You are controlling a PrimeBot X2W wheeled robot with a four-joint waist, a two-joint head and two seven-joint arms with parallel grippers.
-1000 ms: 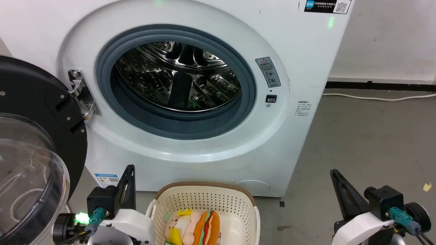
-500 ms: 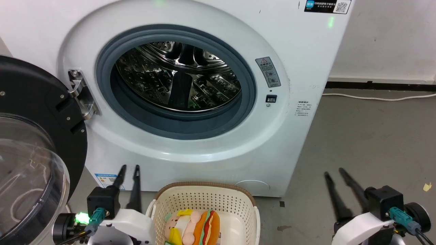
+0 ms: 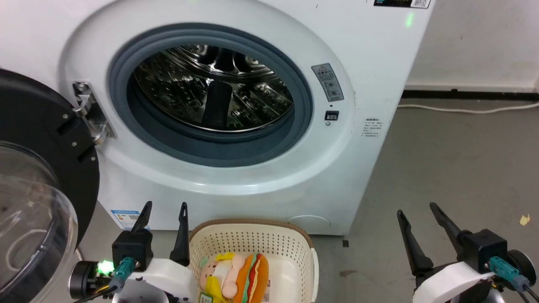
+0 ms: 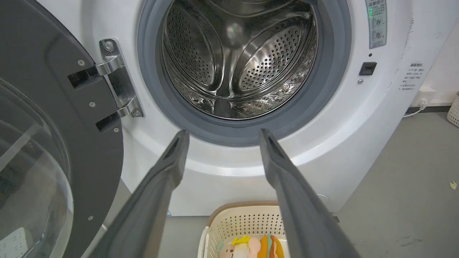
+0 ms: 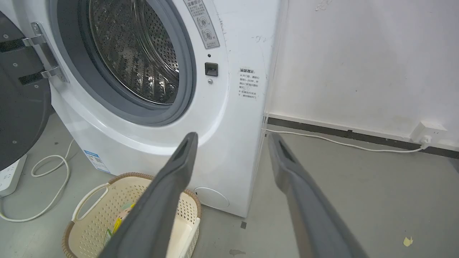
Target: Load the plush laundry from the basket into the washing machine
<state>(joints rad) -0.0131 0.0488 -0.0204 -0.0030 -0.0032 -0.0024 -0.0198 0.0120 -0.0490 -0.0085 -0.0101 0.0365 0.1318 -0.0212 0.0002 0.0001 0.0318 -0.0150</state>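
Left gripper [image 3: 165,206] and right gripper [image 3: 416,209] both stood spread, empty, low before washing machine [image 3: 370,63], porthole clear. Open door [image 3: 38,139] hung near left arm: wide swing risked striking it. Basket [image 3: 252,223] sat just beside that arm, easily nudged. Plush laundry [image 3: 236,277] lay inside basket; soft, lumpy, shallow pinch would likely slip

White cable [image 3: 463,111] on grey floor [image 3: 454,176]

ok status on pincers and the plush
Left pincer open, empty. Right pincer open, empty. Plush laundry lying in basket. Washing machine door open, nothing blocking drum.
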